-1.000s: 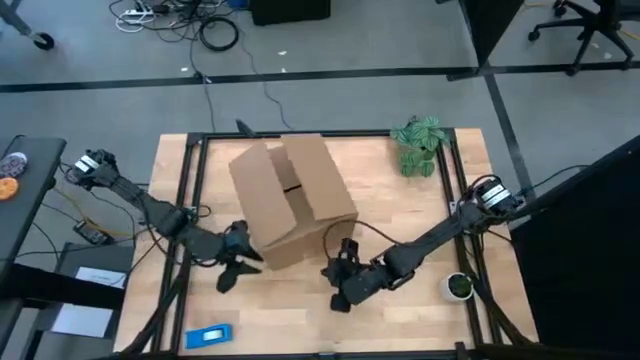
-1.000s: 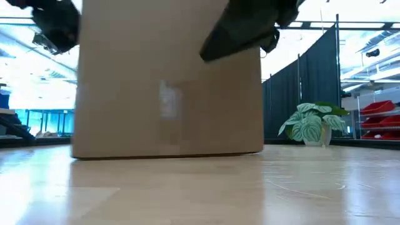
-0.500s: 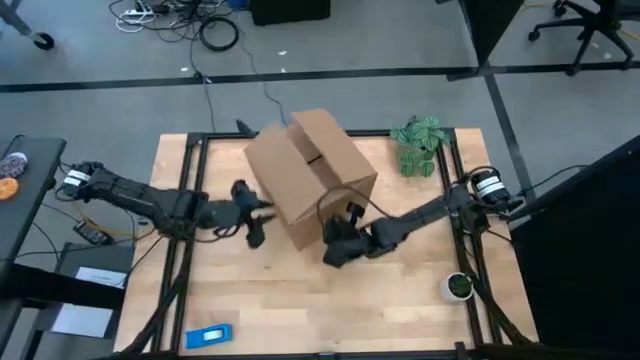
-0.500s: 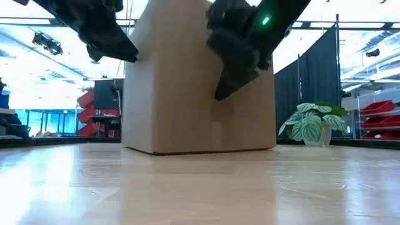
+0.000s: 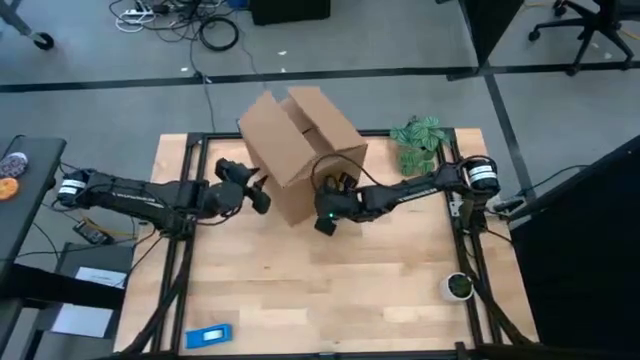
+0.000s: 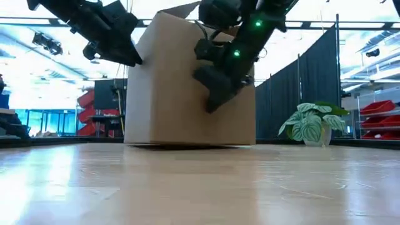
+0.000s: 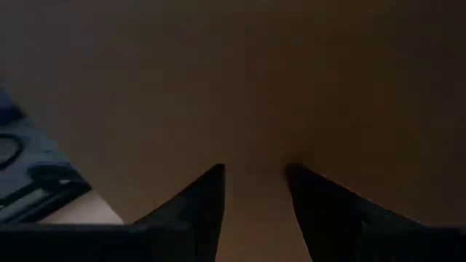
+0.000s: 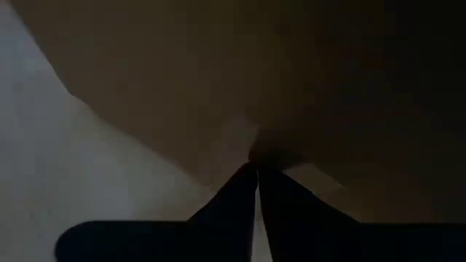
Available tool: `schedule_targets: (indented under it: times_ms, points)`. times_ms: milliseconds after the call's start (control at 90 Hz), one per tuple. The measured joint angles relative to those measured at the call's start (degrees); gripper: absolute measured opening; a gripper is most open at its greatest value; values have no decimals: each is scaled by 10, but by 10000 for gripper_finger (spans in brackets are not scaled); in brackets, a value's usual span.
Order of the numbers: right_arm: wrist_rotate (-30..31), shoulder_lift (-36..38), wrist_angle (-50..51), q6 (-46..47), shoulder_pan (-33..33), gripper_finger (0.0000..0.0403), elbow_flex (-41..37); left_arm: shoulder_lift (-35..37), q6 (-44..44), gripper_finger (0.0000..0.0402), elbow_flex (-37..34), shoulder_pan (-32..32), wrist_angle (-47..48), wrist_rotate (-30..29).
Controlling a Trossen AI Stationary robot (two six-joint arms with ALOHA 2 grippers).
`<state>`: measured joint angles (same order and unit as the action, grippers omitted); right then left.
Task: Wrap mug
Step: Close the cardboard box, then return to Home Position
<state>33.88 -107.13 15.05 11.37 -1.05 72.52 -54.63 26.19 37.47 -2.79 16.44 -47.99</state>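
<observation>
A cardboard box with its top flaps open stands on its bottom at the table's far middle. The mug is hidden or out of view. My left gripper is open at the box's left wall, with its tips close to the cardboard. My right gripper is shut against the box's near right wall. In the low view my left gripper shows at the box's left side and my right gripper in front of the box. My left gripper has its two spread fingertips against the box's left wall, coming level from the table's left. Nothing lies between the fingers. My right gripper has its shut fingertips against the box's near right wall, coming from the table's right.
A potted plant stands at the far right, close to the box. A small dark green round object with a white rim sits by the right edge. A blue object lies at the near left. Bare wood spreads over the table's near half.
Both grippers have gone toward the table's far edge, with the box ahead of them. The box has slid from the table's middle toward the far edge and turned about on its bottom.
</observation>
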Motion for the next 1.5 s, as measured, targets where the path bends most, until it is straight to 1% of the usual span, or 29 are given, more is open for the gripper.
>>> schedule_targets:
  times_ms: [78, 144, 233, 322, 433, 511, 578, 644, 711, 756, 811, 889, 1000, 1078, 1133, 1222, 1278, 1367, 1444, 1500]
  points:
    - [-2, -1, -44, -37, -7, 0, 0, 1, 14, 142, 0, 3, 14, -8]
    - [-4, 0, -55, -44, -9, 0, 0, 4, 25, 142, 1, 3, 27, -8]
    - [-20, 0, -52, -39, -2, 0, 0, 17, 37, 142, 0, -2, 66, 9]
    - [-24, 0, -36, -25, 17, 0, 0, 29, 54, 142, 0, -11, 97, 29]
    - [-32, -2, -17, -18, 44, 0, 0, 48, 53, 142, 0, -22, 124, 54]
    - [-45, -2, -24, -16, 59, 0, 0, 63, 55, 142, 4, -29, 152, 63]
    - [-53, -5, -44, -9, 68, 0, 0, 73, 52, 142, 14, -38, 163, 84]
    - [-76, -7, -50, -7, 74, 0, 0, 80, 38, 142, 28, -48, 166, 121]
    - [-116, -7, -49, -6, 79, 0, 0, 85, 26, 142, 38, -62, 184, 174]
    - [-141, -7, -39, -4, 86, 0, 0, 85, 26, 142, 46, -71, 195, 210]
    - [-165, -6, -16, -4, 102, 0, 0, 86, 31, 142, 55, -83, 211, 239]
    - [-184, -1, 3, -4, 133, 0, 0, 86, 44, 142, 56, -105, 241, 249]
    - [-210, 10, 17, -9, 184, 0, 0, 93, 64, 142, 54, -148, 252, 244]
    - [-210, 14, 29, -14, 216, 0, 0, 94, 70, 142, 54, -184, 224, 227]
    - [-207, 18, 37, -20, 233, 0, 0, 93, 58, 142, 54, -212, 202, 214]
    - [-204, 30, 69, -15, 250, 0, 0, 93, 32, 142, 51, -250, 170, 184]
    - [-203, 44, 75, -6, 254, 0, -9, 100, 22, 142, 35, -265, 131, 174]
    - [-198, 82, 69, 7, 261, 0, -41, 112, 6, 142, -21, -277, 32, 181]
    - [-188, 130, 45, 22, 268, 0, -89, 123, -7, 142, -86, -278, -78, 214]
    - [-174, 170, 17, 32, 273, 0, -132, 126, -23, 142, -137, -276, -173, 236]
